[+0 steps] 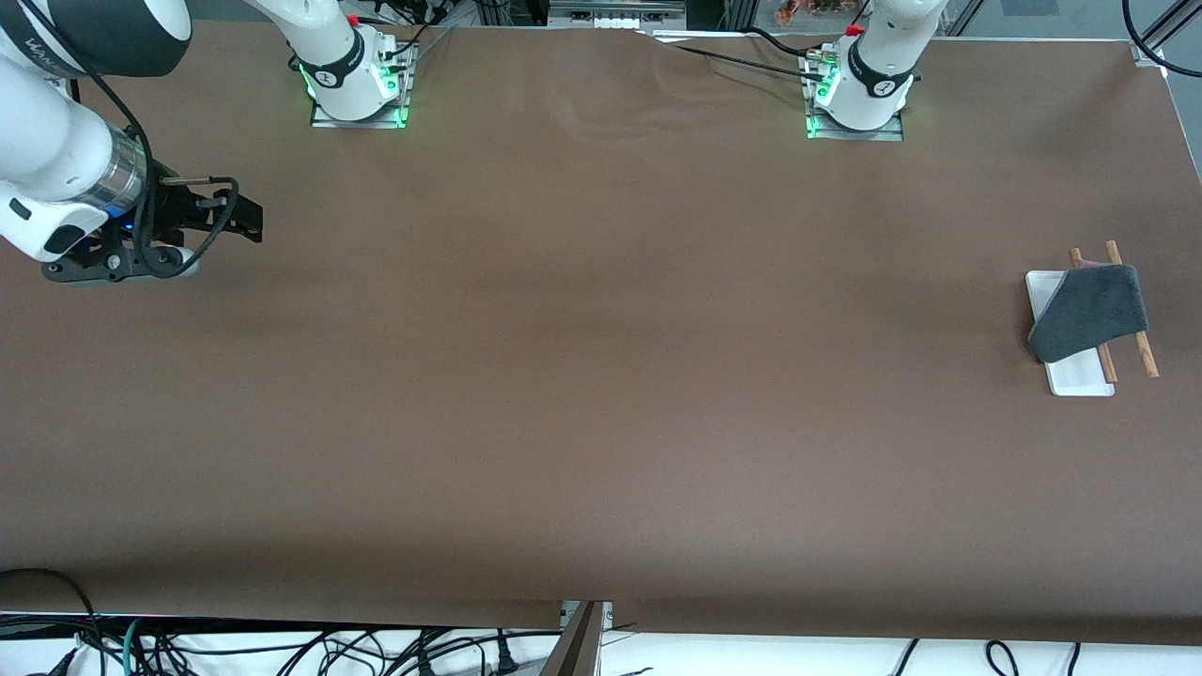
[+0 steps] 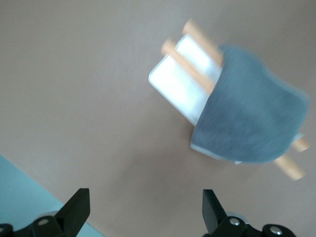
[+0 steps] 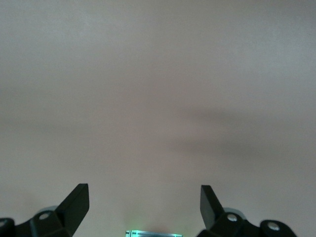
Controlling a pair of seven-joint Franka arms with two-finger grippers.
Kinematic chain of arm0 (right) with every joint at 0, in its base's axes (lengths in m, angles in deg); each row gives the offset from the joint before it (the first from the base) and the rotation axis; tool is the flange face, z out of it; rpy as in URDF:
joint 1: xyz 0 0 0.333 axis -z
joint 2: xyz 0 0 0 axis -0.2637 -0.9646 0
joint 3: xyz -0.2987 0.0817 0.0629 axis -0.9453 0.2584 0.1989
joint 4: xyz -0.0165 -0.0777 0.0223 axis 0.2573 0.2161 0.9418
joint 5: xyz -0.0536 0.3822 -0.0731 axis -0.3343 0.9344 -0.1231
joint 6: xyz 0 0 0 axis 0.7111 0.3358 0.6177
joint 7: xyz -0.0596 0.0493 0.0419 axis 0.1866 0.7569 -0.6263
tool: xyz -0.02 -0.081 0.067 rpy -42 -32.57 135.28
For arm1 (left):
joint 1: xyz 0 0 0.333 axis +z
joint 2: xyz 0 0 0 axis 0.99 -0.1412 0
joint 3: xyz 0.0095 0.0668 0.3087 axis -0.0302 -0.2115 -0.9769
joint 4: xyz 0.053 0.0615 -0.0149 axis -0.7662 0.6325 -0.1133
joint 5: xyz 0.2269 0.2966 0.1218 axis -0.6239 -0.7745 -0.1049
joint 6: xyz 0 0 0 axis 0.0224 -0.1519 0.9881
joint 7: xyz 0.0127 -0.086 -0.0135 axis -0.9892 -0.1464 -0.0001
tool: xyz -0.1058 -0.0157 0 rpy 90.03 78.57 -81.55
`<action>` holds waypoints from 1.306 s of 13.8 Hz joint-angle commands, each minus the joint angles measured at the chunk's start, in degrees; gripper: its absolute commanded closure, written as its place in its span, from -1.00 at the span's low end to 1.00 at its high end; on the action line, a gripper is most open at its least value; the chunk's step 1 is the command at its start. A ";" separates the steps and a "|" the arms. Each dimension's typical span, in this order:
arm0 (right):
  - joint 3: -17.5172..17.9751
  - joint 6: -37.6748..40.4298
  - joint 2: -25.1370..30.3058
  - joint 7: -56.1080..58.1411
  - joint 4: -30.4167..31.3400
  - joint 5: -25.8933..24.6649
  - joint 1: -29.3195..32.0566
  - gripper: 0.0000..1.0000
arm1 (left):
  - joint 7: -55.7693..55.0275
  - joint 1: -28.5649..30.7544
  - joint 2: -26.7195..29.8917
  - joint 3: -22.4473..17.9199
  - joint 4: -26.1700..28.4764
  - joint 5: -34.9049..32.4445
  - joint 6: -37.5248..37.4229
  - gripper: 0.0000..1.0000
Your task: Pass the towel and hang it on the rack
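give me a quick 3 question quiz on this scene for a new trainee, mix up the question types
1. True or false: the towel lies flat on the table, apart from the rack.
2. Which gripper holds something? A) left gripper B) right gripper C) neither
3. Fill in: the rack stands toward the ____ arm's end of the table.

Key
1. False. The towel is draped over the rack's two wooden dowels, covering part of its white base.
2. C. Both grippers are open with nothing between their fingers; the left is off to the side of the rack, the right waits over bare table at the right arm's end.
3. left
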 commanded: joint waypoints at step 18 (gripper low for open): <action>0.34 -1.64 -0.82 0.74 -1.52 -0.55 -0.10 -0.99 | -81.27 -29.19 19.07 12.24 5.54 5.58 -20.05 -1.00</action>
